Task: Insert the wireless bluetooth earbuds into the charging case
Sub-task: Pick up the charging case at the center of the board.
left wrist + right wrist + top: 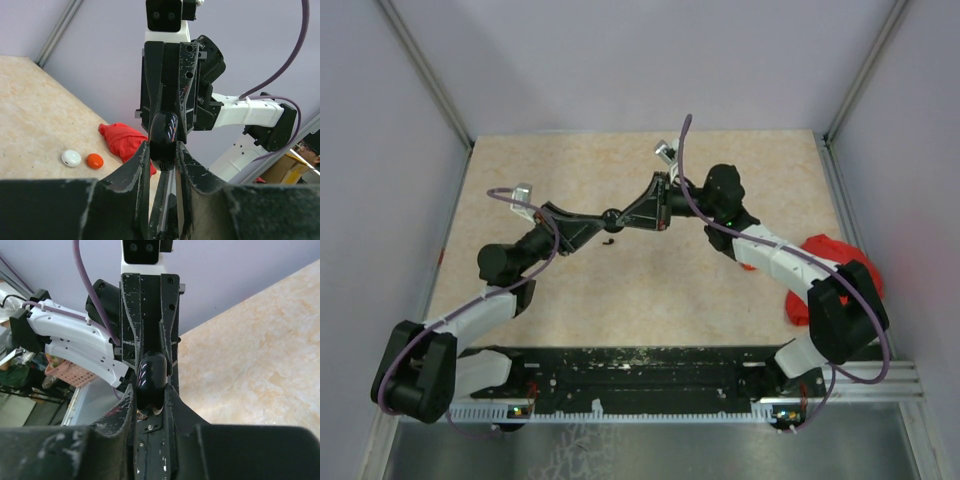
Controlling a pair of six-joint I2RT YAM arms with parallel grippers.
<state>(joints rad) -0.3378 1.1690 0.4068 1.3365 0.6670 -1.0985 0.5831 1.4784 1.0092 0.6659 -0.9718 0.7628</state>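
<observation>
The left gripper (162,151) is clamped narrowly on a glossy black charging case (163,132) over mid-table. The same case is pinched from the opposite side by the right gripper (150,390). A tiny black earbud (610,241) is seen on the table (660,300) close by.

The beige marbled table (620,300) carries a crumpled red cloth (125,142) at its right edge. An orange round case (94,161) lies near the cloth, a white round case (71,158) just beyond it. A tiny black earbud (610,241) lies well left of the cloth.
</observation>
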